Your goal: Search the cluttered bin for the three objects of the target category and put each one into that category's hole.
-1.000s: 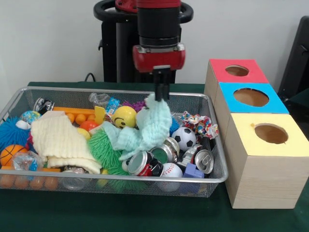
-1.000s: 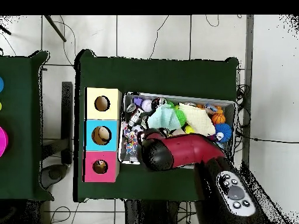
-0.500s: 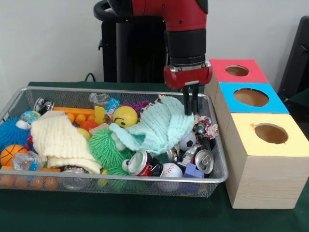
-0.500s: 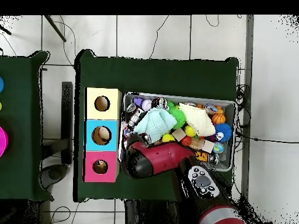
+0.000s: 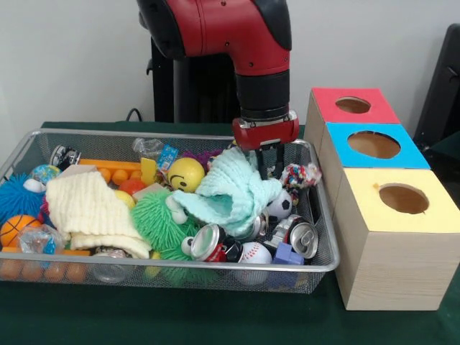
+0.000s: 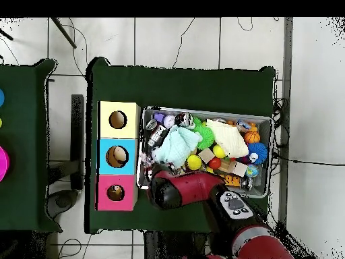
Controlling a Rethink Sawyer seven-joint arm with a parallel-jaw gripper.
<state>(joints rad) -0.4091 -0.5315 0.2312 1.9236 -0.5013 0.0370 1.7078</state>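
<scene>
We see the robot's black two-fingered gripper (image 5: 269,159), hanging from the red and black arm (image 5: 244,43), lowered over the right half of the silver wire-mesh bin (image 5: 325,248), close to the row of three boxes. Its fingers appear to be slightly open at the edge of the pale mint-green knitted cloth (image 5: 233,190); the fingertips are partly hidden by the cloth itself, so we offer this as a judgement. The cloth is soft and ribbed, bunched into a loose heap that lies beside the gripper and rests on the clutter beneath: a crushed drink can (image 5: 208,242), a small black-and-white soccer ball (image 5: 280,205) and a green spiky rubber ball (image 5: 159,224). We judge that it is not held and lies on the pile. In the overhead view the cloth (image 6: 176,144) lies at the box end of the bin. A second textile, a cream-yellow knitted cloth (image 5: 90,210), lies folded at the bin's left, which suggests that cloths are the target category. The pink-topped box (image 5: 370,106), blue-topped box (image 5: 410,147) and yellow-topped box (image 5: 438,208), each with a round hole, stand touching in a row just beside the bin; which hole belongs to cloths we cannot tell.
</scene>
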